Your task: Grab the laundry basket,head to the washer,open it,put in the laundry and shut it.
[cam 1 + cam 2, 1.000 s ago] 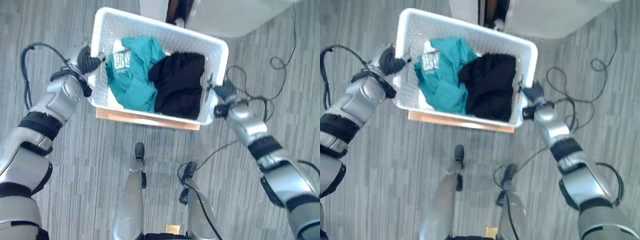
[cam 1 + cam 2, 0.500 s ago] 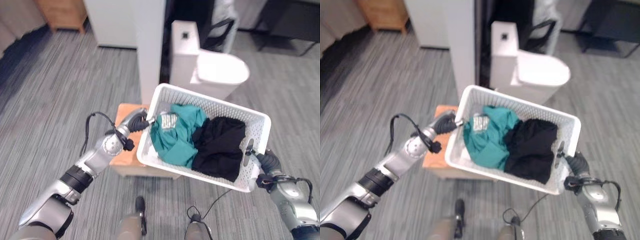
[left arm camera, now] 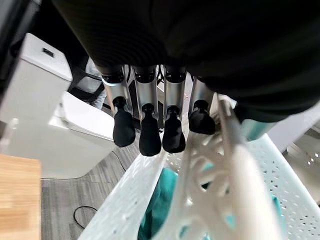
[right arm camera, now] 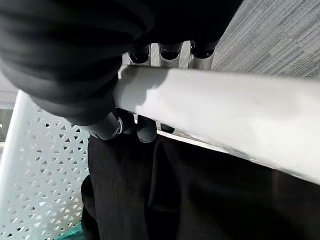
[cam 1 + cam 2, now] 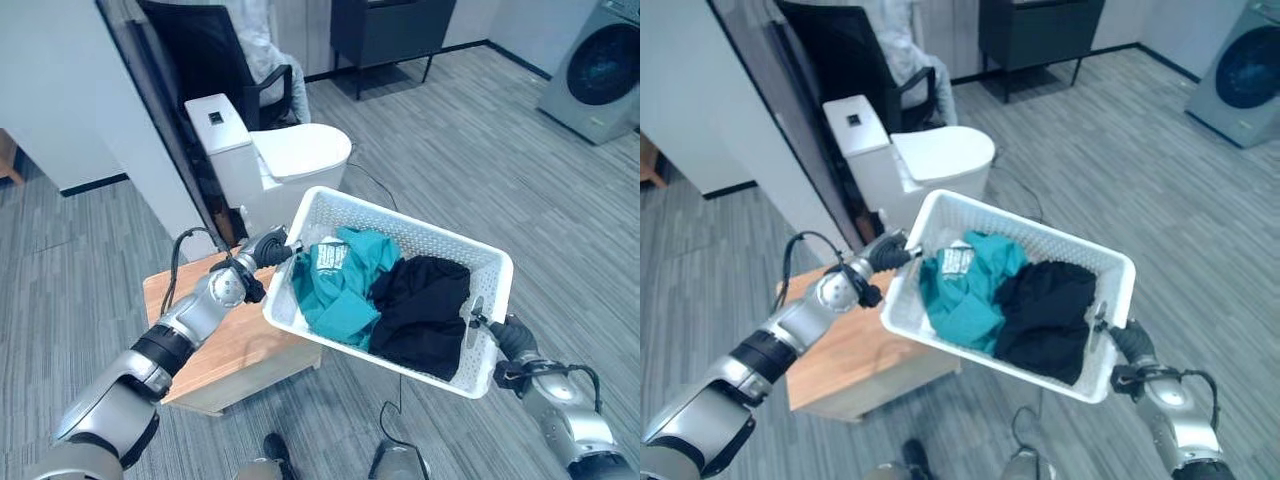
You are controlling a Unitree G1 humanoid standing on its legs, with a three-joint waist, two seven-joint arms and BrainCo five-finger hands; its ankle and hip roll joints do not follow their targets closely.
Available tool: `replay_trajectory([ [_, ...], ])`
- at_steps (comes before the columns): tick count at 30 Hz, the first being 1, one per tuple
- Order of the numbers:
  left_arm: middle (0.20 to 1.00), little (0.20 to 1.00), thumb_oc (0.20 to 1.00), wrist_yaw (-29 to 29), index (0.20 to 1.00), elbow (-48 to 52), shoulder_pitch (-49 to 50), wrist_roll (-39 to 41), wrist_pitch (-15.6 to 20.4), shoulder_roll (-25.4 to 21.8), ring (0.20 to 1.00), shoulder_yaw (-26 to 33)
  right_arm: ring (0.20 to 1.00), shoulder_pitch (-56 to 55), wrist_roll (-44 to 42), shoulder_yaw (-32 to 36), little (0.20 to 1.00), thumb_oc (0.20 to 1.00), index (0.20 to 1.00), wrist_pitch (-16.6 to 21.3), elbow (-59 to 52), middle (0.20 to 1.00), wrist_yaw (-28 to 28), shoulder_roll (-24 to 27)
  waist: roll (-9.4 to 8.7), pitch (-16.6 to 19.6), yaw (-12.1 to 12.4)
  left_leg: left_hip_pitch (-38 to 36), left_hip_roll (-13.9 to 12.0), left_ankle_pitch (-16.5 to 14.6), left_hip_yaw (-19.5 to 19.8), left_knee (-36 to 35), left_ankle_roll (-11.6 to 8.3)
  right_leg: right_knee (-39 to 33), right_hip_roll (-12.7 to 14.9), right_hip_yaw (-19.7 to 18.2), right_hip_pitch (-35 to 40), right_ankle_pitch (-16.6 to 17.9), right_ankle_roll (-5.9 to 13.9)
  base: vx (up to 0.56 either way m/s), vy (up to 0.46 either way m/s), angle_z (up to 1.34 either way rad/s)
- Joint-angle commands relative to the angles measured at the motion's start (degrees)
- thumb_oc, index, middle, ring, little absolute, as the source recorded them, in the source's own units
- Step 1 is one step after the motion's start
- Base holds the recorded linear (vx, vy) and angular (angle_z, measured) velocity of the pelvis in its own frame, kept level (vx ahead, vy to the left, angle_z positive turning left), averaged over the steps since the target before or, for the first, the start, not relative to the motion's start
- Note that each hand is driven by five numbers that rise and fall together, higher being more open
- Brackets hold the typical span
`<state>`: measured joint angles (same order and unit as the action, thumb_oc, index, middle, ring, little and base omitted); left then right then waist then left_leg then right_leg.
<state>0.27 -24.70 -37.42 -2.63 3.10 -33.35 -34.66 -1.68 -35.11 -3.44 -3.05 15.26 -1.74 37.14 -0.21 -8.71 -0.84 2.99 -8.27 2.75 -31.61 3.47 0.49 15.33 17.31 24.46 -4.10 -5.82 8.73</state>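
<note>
Both robot hands [image 5: 268,247] gripping laundry basket [image 5: 400,232]

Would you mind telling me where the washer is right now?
The washer stands at the far upper right of both eye views, across the grey floor, well beyond the laundry basket.

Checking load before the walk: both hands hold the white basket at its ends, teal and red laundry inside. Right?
Not quite. The dark garment is black, not red, as the left eye view shows. Otherwise right: left hand and right hand hold the white basket at its ends, teal garment inside.

Bright even indoor light, soft shadows, close-up wrist blur
</note>
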Motion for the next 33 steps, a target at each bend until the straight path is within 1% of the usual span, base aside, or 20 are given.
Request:
replay_trajectory([
  [1,0.200,0.200,0.200,0.42,0.200,-1.46,-0.76,3.06,2.86,-1.24,0.200,5.49,0.200,7.20,-2.88,2.28,0.200,0.200,0.200,4.39,-2.83,0.200,4.23,2.48,-2.26,4.00,2.22,-0.33,0.06,-4.93,1.13,1.27,-1.92,-8.69,-0.06,-1.78,8.16,5.38,2.00,-0.11,-0.339,-1.04],
  [3,0.200,0.200,0.200,-0.22,0.200,-1.17,1.62,3.50,2.71,-2.23,0.200,7.12,0.200,5.84,-3.49,2.25,0.200,0.200,0.200,3.96,-3.39,0.200,5.08,3.28,-2.33,3.48,1.35,-0.45,-4.75,-1.44,0.07,2.23,-4.33,-8.84,-3.78,-3.37,7.91,1.57,0.00,-0.12,-0.531,-1.07],
  [7,0.200,0.200,0.200,-1.61,0.200,-2.25,2.52,4.51,2.46,-2.40,0.200,6.98,0.200,4.86,-5.22,2.14,0.200,0.200,0.200,3.88,-1.88,0.200,5.73,4.95,-2.14,2.87,0.36,-1.09,-9.32,3.34,1.49,0.64,-7.21,-10.31,-9.72,-5.78,7.93,-0.78,-2.53,-0.10,-0.466,-0.73],
  [9,0.200,0.200,0.200,-1.44,0.200,-3.91,1.49,4.79,2.22,-1.97,0.200,6.63,0.200,5.73,-6.52,1.78,0.200,0.200,0.200,4.06,-1.33,0.200,5.59,5.74,-2.05,1.55,0.71,-0.27,-10.30,5.05,6.91,2.09,-7.81,-10.45,-12.01,-7.67,7.80,-1.51,-3.89,-0.09,-0.354,-0.48],
  [10,0.200,0.200,0.200,-0.96,0.200,-5.10,0.35,5.48,2.04,-2.03,0.200,6.37,0.200,7.07,-7.44,0.61,0.200,0.200,0.200,3.82,-1.05,0.200,5.94,6.74,-2.23,0.35,1.87,0.72,-8.66,3.65,16.15,3.03,-6.83,-10.34,-12.73,-8.88,7.83,-1.80,-4.68,-0.12,-0.333,-0.50],
  [12,0.200,0.200,0.200,-0.36,0.200,-5.18,0.15,5.41,2.15,-2.85,0.200,6.52,0.200,9.49,-8.12,-1.71,0.200,0.200,0.200,3.63,-0.45,0.200,6.45,6.84,-2.47,-0.49,3.90,2.28,-3.48,1.24,25.91,3.11,-4.38,-10.85,-13.34,-10.51,7.55,-0.74,-5.24,-0.06,-0.190,-0.70],
  [13,0.200,0.200,0.200,-0.36,0.200,-5.16,0.15,5.41,2.14,-2.88,0.200,6.55,0.200,9.56,-8.13,-1.75,0.200,0.200,0.200,3.64,-0.42,0.200,6.46,6.84,-2.48,-0.35,3.73,2.53,-3.44,1.35,26.05,3.11,-4.35,-10.93,-13.33,-10.38,7.41,-0.65,-5.24,0.04,-0.090,-0.77],
  [15,0.200,0.200,0.200,0.17,0.200,-5.68,0.05,5.16,1.96,-3.46,0.200,6.44,0.200,11.52,-8.58,-3.57,0.200,0.200,0.200,3.46,0.24,0.200,6.54,6.41,-2.80,-0.79,5.34,4.45,3.25,-0.57,30.90,3.92,-3.42,-11.93,-14.65,-12.45,8.61,-0.05,-5.59,0.08,-0.172,-0.77],
  [16,0.200,0.200,0.200,0.33,0.200,-6.56,-0.89,4.91,1.70,-3.44,0.200,5.66,0.200,13.23,-9.28,-4.83,0.200,0.200,0.200,3.47,1.00,0.200,6.24,6.13,-2.78,-1.29,6.03,7.97,7.81,0.27,31.46,4.78,-3.14,-12.55,-16.45,-13.51,9.39,0.14,-6.03,0.13,-0.220,-0.45],
  [18,0.200,0.200,0.200,0.36,0.200,-7.43,-1.41,4.70,1.28,-3.04,0.200,5.85,0.200,15.17,-10.38,-6.34,0.200,0.200,0.200,3.86,1.71,0.200,5.90,4.97,-2.34,-1.85,7.44,12.87,12.30,2.45,29.50,5.86,-2.97,-14.03,-19.50,-15.90,11.10,0.42,-6.38,0.22,-0.207,-0.01],
  [20,0.200,0.200,0.200,0.27,0.200,-6.48,-0.60,4.49,0.88,-3.29,0.200,6.59,0.200,16.76,-10.46,-7.45,0.200,0.200,0.200,3.86,2.09,0.200,5.89,3.08,-2.40,-2.07,9.12,15.43,13.71,2.89,28.36,7.66,-3.25,-15.01,-20.92,-18.27,12.58,0.43,-6.66,0.27,-0.093,-0.66],
  [21,0.200,0.200,0.200,0.36,0.200,-6.10,0.02,4.27,0.39,-3.64,0.200,7.06,0.200,18.22,-10.28,-8.99,0.200,0.200,0.200,3.55,2.81,0.200,5.78,0.07,-2.69,-1.29,10.98,13.55,15.13,1.35,30.00,6.93,-1.47,-15.33,-21.70,-20.40,14.45,-0.84,-6.74,0.36,-0.011,-1.26],
  [22,0.200,0.200,0.200,0.43,0.200,-5.98,0.44,4.04,0.27,-4.08,0.200,7.10,0.200,18.96,-9.68,-9.99,0.200,0.200,0.200,3.34,3.79,0.200,5.98,-1.20,-3.40,-0.65,11.69,12.37,16.47,0.42,32.05,6.32,0.59,-13.75,-21.86,-21.30,14.69,-1.56,-7.04,0.36,-0.012,-0.98],
  [24,0.200,0.200,0.200,0.21,0.200,-5.90,0.88,3.93,0.29,-4.33,0.200,6.84,0.200,18.64,-9.22,-10.10,0.200,0.200,0.200,3.40,4.91,0.200,6.00,-2.87,-4.83,0.00,11.78,11.39,16.25,-0.39,32.03,6.15,1.70,-10.99,-21.97,-20.89,14.35,-1.29,-6.73,0.36,-0.044,-0.47],
  [25,0.200,0.200,0.200,1.05,0.200,-5.34,3.29,3.78,0.31,-6.38,0.200,8.39,0.200,20.39,-7.95,-12.02,0.200,0.200,0.200,3.04,5.22,0.200,6.44,-6.48,-6.71,0.29,12.66,8.91,15.16,-1.43,30.04,5.38,2.84,-2.00,-21.47,-19.57,12.08,1.73,-2.99,0.53,-0.026,-0.71],
  [26,0.200,0.200,0.200,0.96,0.200,-4.68,5.14,3.62,0.30,-6.98,0.200,9.68,0.200,20.70,-7.05,-12.66,0.200,0.200,0.200,2.73,5.41,0.200,6.80,-7.82,-6.91,0.64,13.19,7.17,13.95,-2.04,28.33,4.52,3.28,2.52,-19.57,-17.18,10.00,4.26,0.24,0.45,0.028,-0.62],
  [28,0.200,0.200,0.200,0.92,0.200,-3.34,8.02,3.64,0.02,-7.28,0.200,11.46,0.200,20.35,-5.61,-12.70,0.200,0.200,0.200,1.70,4.98,0.200,7.55,-8.93,-6.28,1.22,12.34,3.72,12.04,-2.69,26.09,2.65,3.82,10.33,-16.75,-12.90,7.79,7.78,3.75,0.32,0.050,-1.52],
  [30,0.200,0.200,0.200,0.90,0.200,-3.38,9.10,3.70,-0.13,-7.40,0.200,12.26,0.200,20.31,-5.02,-12.93,0.200,0.200,0.200,1.51,4.56,0.200,7.88,-9.32,-5.85,1.67,11.90,2.10,11.85,-3.30,25.67,1.81,4.31,12.78,-15.75,-11.55,7.44,8.82,4.32,0.25,0.055,-0.86],
  [31,0.200,0.200,0.200,1.20,0.200,-3.23,10.28,4.08,-0.24,-7.78,0.200,14.09,0.200,20.33,-4.43,-12.90,0.200,0.200,0.200,1.17,3.84,0.200,8.18,-9.68,-4.65,1.94,11.38,-0.63,10.67,-3.67,25.18,-0.05,4.33,13.67,-12.70,-9.75,4.97,7.90,3.65,0.25,0.038,-0.01],
  [33,0.200,0.200,0.200,1.19,0.200,-2.94,10.60,4.06,-0.36,-7.87,0.200,14.57,0.200,20.39,-4.37,-13.07,0.200,0.200,0.200,1.04,3.23,0.200,8.37,-9.42,-4.40,1.77,11.35,-1.32,10.78,-4.01,25.77,-0.41,4.39,12.62,-11.69,-10.38,3.66,6.19,2.52,0.21,0.012,-0.36],
])
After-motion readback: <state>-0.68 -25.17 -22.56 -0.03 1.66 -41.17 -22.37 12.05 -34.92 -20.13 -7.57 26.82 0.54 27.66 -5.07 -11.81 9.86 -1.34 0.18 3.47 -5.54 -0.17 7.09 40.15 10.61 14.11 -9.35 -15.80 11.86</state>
